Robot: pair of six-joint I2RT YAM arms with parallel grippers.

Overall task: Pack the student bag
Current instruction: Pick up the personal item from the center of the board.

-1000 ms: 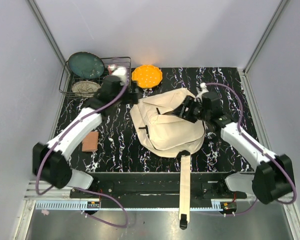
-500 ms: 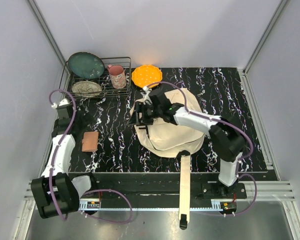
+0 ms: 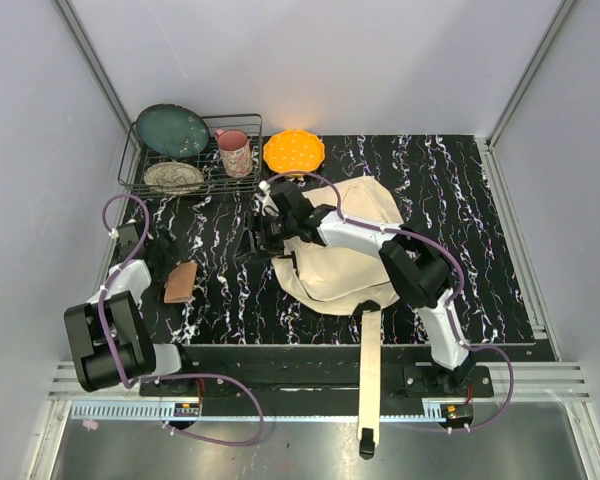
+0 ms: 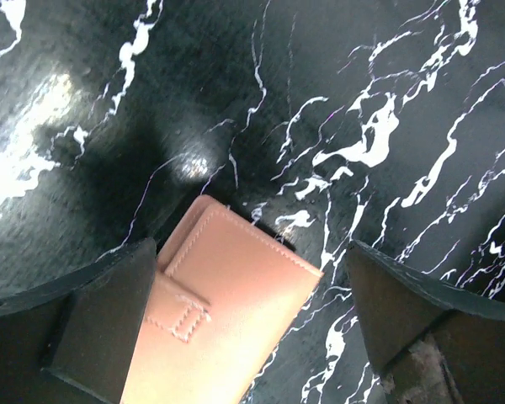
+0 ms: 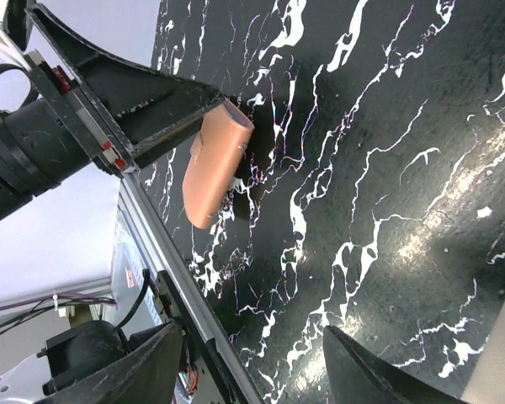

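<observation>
The cream student bag (image 3: 345, 245) lies flat in the middle of the table, its long strap (image 3: 370, 370) hanging over the near edge. A tan leather wallet (image 3: 180, 282) lies left of it. My left gripper (image 3: 165, 265) is open and down at the wallet. In the left wrist view the wallet (image 4: 223, 316) sits between the spread jaws (image 4: 252, 269), against the left finger (image 4: 101, 328). My right gripper (image 3: 252, 240) is open and empty at the bag's left edge, over bare table (image 5: 251, 332). It looks toward the wallet (image 5: 215, 168).
A wire rack (image 3: 195, 150) at the back left holds a teal plate (image 3: 170, 128), a patterned bowl (image 3: 173, 176) and a pink mug (image 3: 234, 152). An orange dish (image 3: 294, 151) sits behind the bag. The left arm (image 5: 67, 126) shows in the right wrist view.
My left arm pulled back from the rack and came down at the wallet. My right arm swung from the bag's right side across to its left edge.
</observation>
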